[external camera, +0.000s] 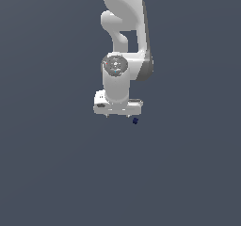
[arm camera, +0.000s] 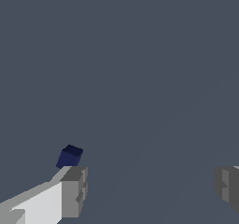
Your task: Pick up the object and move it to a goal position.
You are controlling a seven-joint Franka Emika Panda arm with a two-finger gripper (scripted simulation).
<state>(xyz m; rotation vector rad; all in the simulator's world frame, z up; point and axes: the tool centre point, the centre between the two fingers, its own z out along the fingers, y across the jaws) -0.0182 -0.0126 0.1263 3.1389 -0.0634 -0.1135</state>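
The object, a tiny dark navy-blue cube (external camera: 135,121), lies on the flat grey surface just below the white gripper's end on the exterior view's right. In the wrist view the cube (arm camera: 69,156) sits just beyond one grey fingertip (arm camera: 73,192), outside the gap between the fingers. The gripper (external camera: 118,115) (arm camera: 148,190) is open wide and empty, its two fingers far apart. It hangs from the white arm, pointing down, close to the surface.
The white arm (external camera: 123,41) rises from the gripper toward the top of the exterior view. A plain dark grey surface (external camera: 56,164) fills both views with no other objects and no goal marker showing.
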